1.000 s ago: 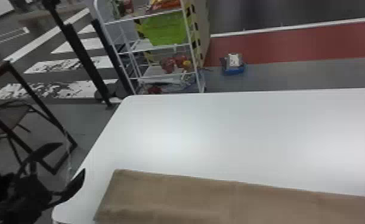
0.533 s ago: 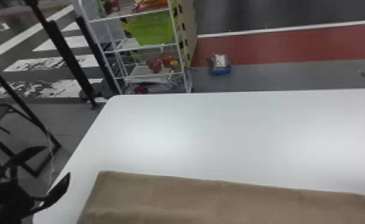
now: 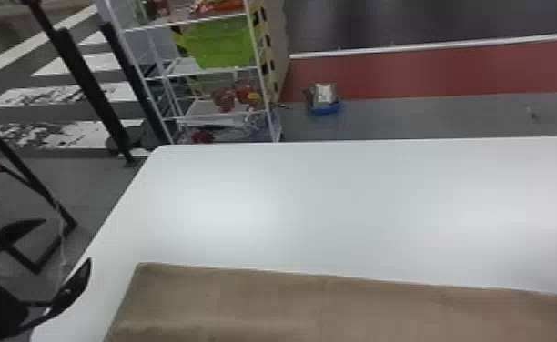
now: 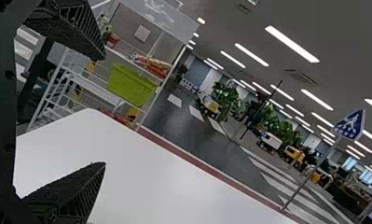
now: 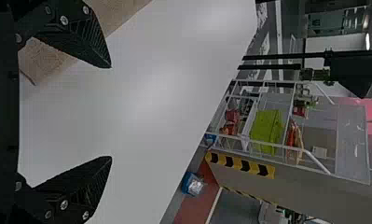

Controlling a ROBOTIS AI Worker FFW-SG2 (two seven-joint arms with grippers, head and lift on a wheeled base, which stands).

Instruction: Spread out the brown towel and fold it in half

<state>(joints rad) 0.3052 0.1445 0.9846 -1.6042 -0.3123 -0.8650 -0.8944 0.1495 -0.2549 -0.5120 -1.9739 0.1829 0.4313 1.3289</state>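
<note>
So yeah, it's black pretty much all over. The left gripper (image 3: pixel 68 240) has wedge-shaped fingers (image 4: pixel 65 193) that taper to points, with rows of fine ridges and kinda rough-looking edges. Same deal on the right gripper (image 5: pixel 111 112), plus shiny silver round-headed screws (image 5: pixel 64 20) near the finger bases. The left wrist's housing (image 4: pixel 1 121) is plain matte black with little round dark spots.
</note>
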